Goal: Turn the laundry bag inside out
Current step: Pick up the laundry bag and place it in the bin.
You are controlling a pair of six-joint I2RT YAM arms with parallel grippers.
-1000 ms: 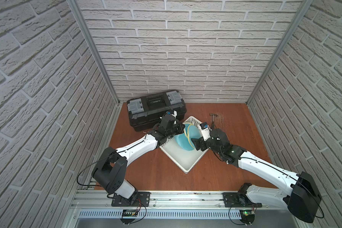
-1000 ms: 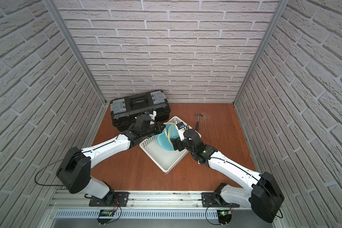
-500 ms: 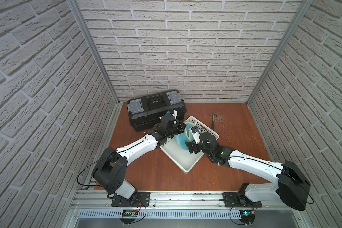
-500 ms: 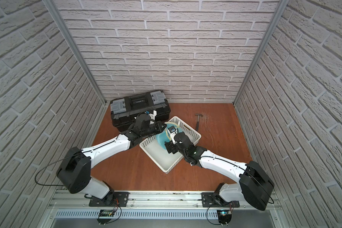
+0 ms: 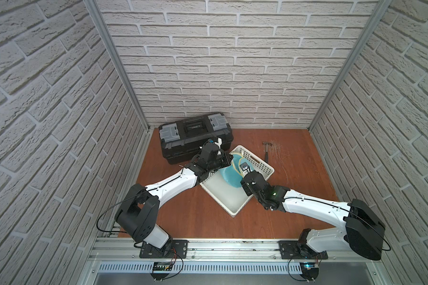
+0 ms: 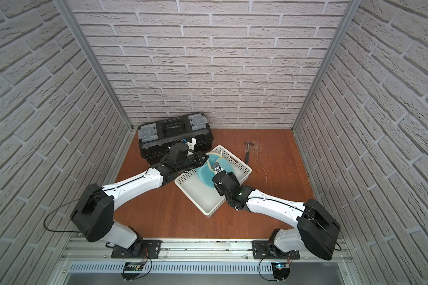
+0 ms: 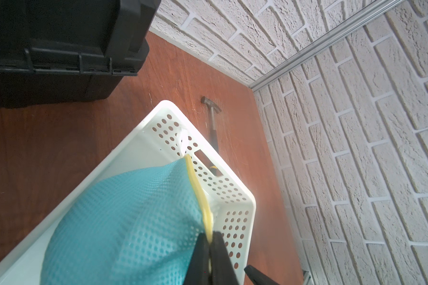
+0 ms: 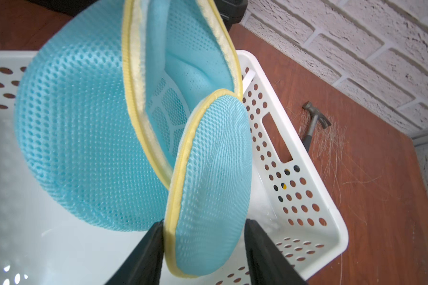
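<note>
The laundry bag (image 5: pixel 229 174) (image 6: pixel 204 176), light-blue mesh with yellow trim, hangs partly lifted inside the white perforated basket (image 5: pixel 255 158) (image 6: pixel 235 158). My left gripper (image 7: pixel 209 238) is shut on the yellow trim at the bag's (image 7: pixel 124 222) edge, also seen in both top views (image 5: pixel 230 158) (image 6: pixel 205 158). My right gripper (image 8: pixel 205 223) straddles a rounded flap of the bag (image 8: pixel 215 172). One finger touches the flap's yellow trim; the other stands a little apart from the mesh. The bag's mouth gapes between the two trims, showing a white spoked pattern inside.
A black toolbox (image 5: pixel 195 134) (image 6: pixel 174 133) stands behind the basket at the back left. A hammer (image 5: pixel 267 148) (image 6: pixel 248 150) lies on the brown floor just right of the basket, beside scattered thin strands. Brick walls close in on three sides.
My right gripper moved down toward the bag, and its jaws have narrowed around the flap. The left gripper stayed shut on the trim without moving.
</note>
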